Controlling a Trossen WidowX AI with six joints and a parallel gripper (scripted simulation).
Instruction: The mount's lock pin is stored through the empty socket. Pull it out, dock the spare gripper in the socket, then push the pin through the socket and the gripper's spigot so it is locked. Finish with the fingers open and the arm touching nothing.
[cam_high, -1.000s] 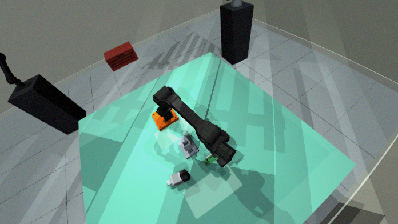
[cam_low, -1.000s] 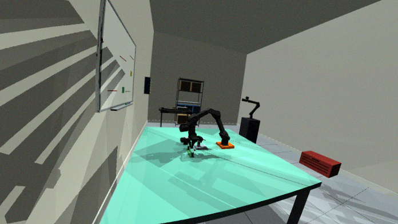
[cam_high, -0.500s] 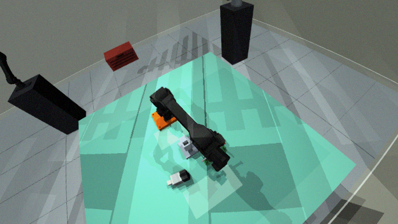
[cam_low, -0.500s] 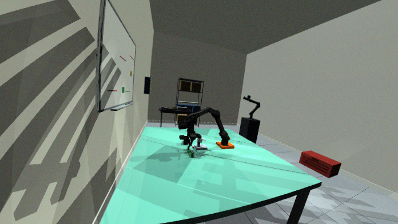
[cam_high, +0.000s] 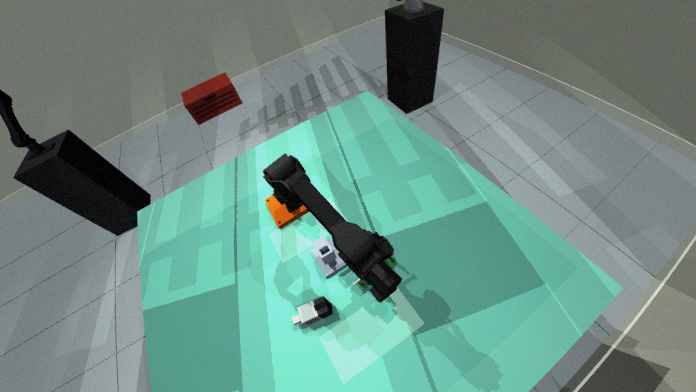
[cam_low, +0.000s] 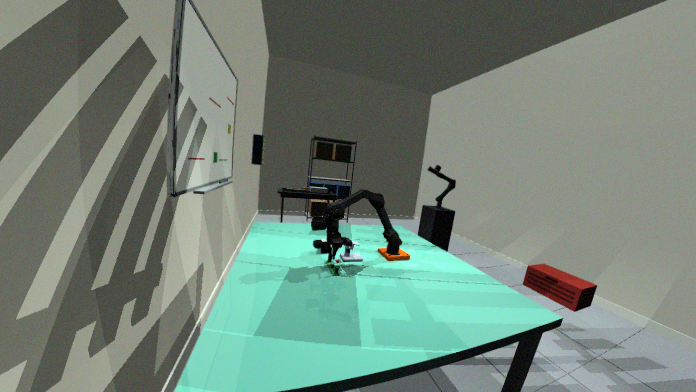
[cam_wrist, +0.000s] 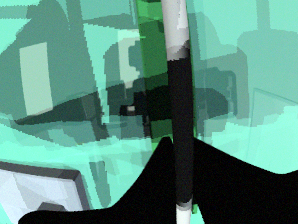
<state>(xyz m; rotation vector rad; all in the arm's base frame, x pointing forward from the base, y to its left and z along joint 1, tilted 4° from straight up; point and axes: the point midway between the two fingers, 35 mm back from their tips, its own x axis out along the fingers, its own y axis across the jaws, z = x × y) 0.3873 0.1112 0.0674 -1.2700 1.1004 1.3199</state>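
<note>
The black gripper (cam_low: 331, 259) (cam_wrist: 183, 142) is shut on the lock pin (cam_high: 356, 281) (cam_wrist: 176, 25), a rod with white and black stretches that crosses between the fingertips in the wrist view. In the top view the arm hides the fingers and most of the pin. The pin is out of the mount. The pale grey mount (cam_high: 337, 266) (cam_low: 351, 258) (cam_wrist: 40, 187) stands beside the arm, its dark socket opening visible. The spare gripper (cam_high: 309, 312), white with a black end, lies on the table apart from the mount.
A green strip-like piece (cam_high: 361, 285) (cam_low: 334, 268) (cam_wrist: 154, 65) lies under the pin and gripper, partly hidden. The arm's orange base (cam_high: 284, 215) (cam_low: 394, 254) is behind the mount. Black pedestals and a red box (cam_high: 212, 98) (cam_low: 560, 286) stand off the table.
</note>
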